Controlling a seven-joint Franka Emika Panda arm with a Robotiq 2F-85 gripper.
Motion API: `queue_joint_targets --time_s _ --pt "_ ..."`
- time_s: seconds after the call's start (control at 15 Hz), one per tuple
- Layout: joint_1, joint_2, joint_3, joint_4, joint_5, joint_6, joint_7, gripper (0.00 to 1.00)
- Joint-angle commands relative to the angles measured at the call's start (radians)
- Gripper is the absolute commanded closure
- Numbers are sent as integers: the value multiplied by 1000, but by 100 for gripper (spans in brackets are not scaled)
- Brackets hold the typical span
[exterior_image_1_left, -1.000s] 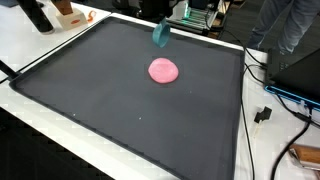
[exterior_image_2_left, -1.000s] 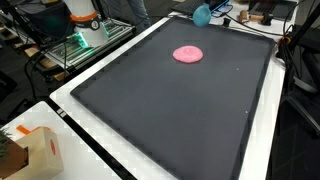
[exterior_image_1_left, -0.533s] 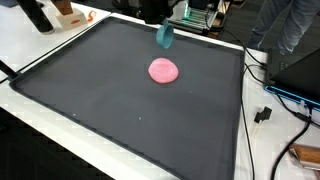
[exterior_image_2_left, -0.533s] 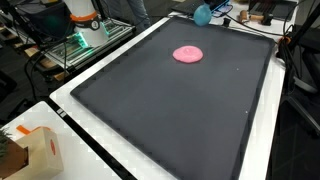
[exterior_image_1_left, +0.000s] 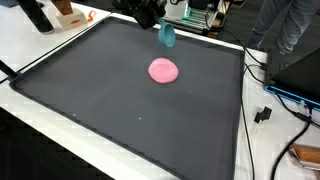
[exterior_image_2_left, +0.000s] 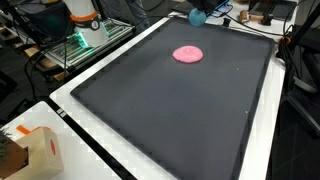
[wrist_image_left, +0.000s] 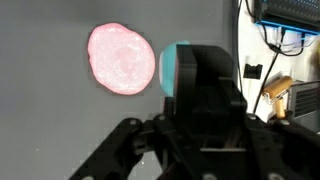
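Your gripper (exterior_image_1_left: 160, 27) is closed on a teal object (exterior_image_1_left: 167, 38), which appears lifted over the far end of the black mat (exterior_image_1_left: 100, 100). The pink disc (exterior_image_1_left: 163, 70) lies flat mid-mat, apart from it. Hold the clamp firm, travel level and keep clear of the mat's rim.
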Motion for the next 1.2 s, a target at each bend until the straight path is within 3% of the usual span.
queue_joint_targets --time_s 0.0,0.13,0.67,0.73,1.07,1.13 --pt "-41 12 -8 -44 93 -41 -112 75" --pt "-50 31 -14 -59 110 -49 -150 75" --pt "-62 47 -15 -168 198 110 -311 75" --pt "-53 64 -22 -125 163 85 -270 50" --pt "-54 64 -21 -142 170 94 -289 50" --pt "-66 74 -18 -138 187 75 -331 75"
